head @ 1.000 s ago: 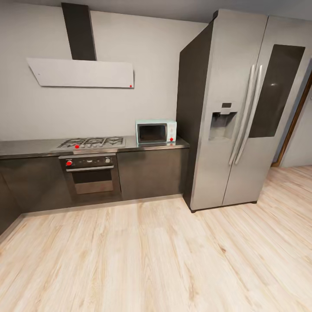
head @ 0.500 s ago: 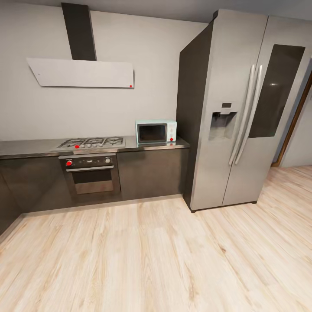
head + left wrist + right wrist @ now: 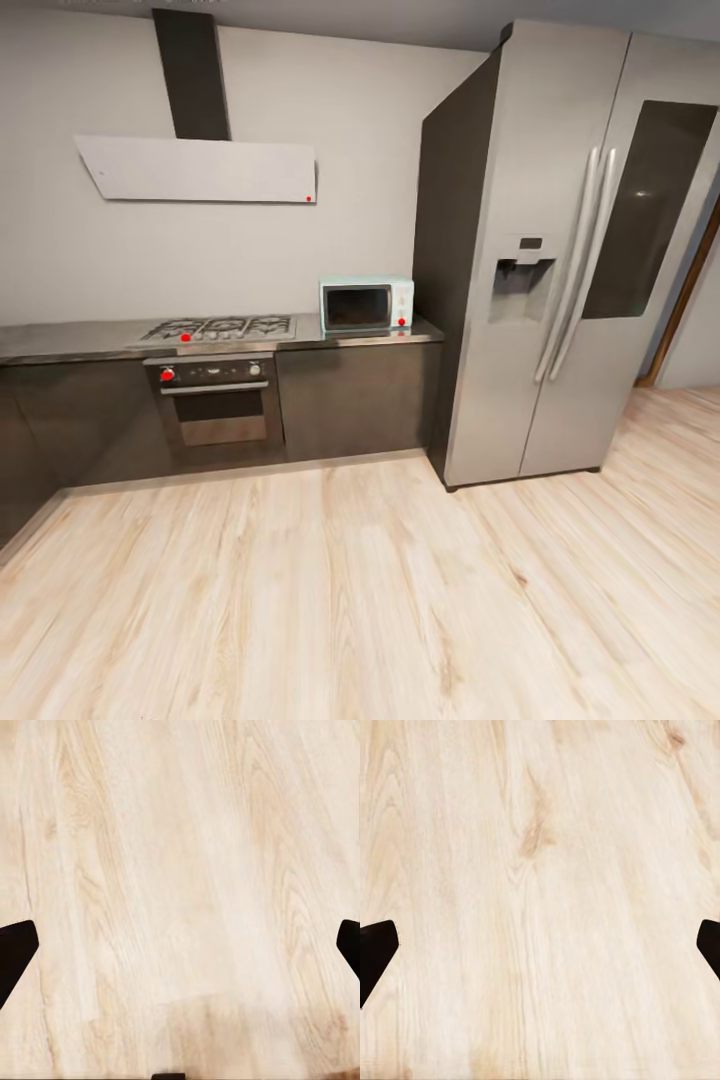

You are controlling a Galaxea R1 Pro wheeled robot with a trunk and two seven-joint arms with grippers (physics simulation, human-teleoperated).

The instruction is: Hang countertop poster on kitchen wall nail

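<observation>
1. Left gripper (image 3: 180, 945): in our left wrist view the two dark fingertips (image 3: 15, 956) sit at opposite edges of the picture, spread wide, with nothing between them but bare floor.
2. Right gripper (image 3: 540, 949): same stance in our right wrist view, fingertips (image 3: 376, 952) far apart and holding nothing, pointed down at the floor.
3. Wooden floor (image 3: 380, 600): pale planks, directly beneath both grippers and running on ahead of us to the cabinets.
4. Kitchen surface (image 3: 70, 340): long grey-brown top over dark cabinet fronts, well ahead of the grippers, against the far wall. We see no poster on the stretch in view.
5. Gas hob (image 3: 222, 328): set into the surface, above an oven (image 3: 212, 400).
6. Microwave (image 3: 366, 304): pale green, standing on the surface's end nearest the fridge.
7. Fridge (image 3: 560, 260): tall, silver, two doors, just beside the surface's end.
8. Extractor hood (image 3: 200, 168): white panel on the wall above the hob, under a dark chimney.
</observation>
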